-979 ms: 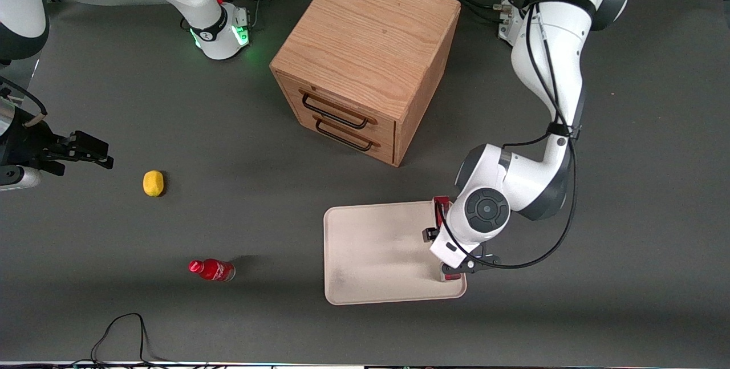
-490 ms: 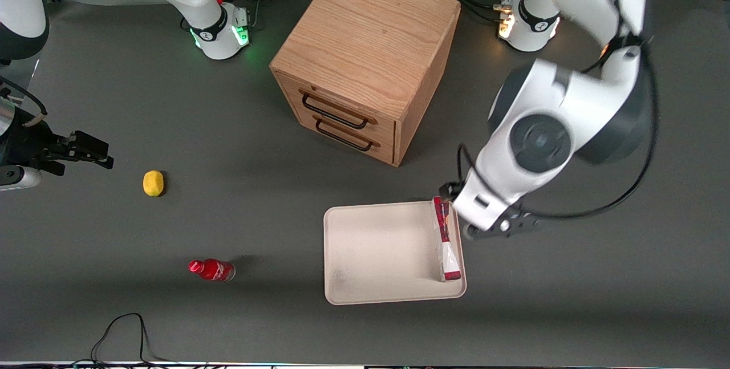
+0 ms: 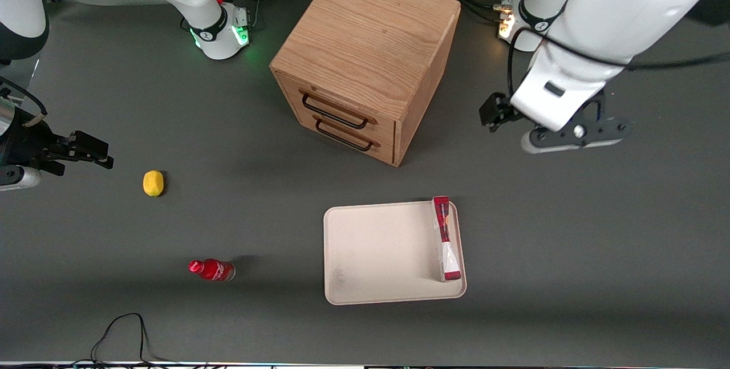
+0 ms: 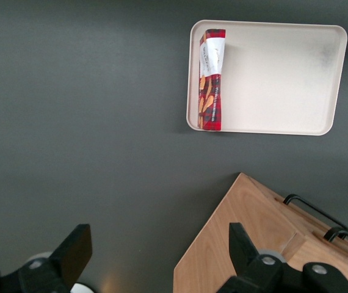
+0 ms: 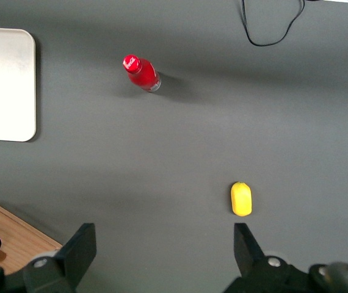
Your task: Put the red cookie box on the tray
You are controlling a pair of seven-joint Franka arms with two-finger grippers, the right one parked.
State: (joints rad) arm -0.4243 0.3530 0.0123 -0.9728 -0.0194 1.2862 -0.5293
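Red cookie box (image 3: pixel 445 238) lying flat inside the tray (image 3: pixel 382 255), pressed along the short rim at the working arm's end, long axis running toward and away from the front camera; one end at the tray corner nearest the wooden drawer cabinet (image 3: pixel 365 61), possibly riding slightly up on the rim there, hard to confirm. Same placing in the wrist view: box (image 4: pixel 211 80) tight against one short wall of the tray (image 4: pixel 284 79), rest of the tray floor bare. Tool (image 4: pixel 155 253) high above the counter (image 3: pixel 570 232), well apart from box and tray, near the cabinet's working-arm side; fingers (image 4: pixel 76 247) spread wide, nothing between them. Task judged essentially done, box released and resting. Handling notes, as judgement: slim printed cardboard carton, likely light, stiff along its length but easily dented across the broad faces; glossy print probably a little slippery; contents brittle, so modest squeeze only. If re-seating toward tray centre is wanted, best hold probably across the narrow width at mid-length, pads on the two long edges; rim close on one side leaves little room for a finger there, so a nudge inward first may serve. Elsewhere on the counter: small red bottle (image 3: pixel 211 270) and lemon (image 3: pixel 153 183), toward the parked arm's end, well apart from the tray.
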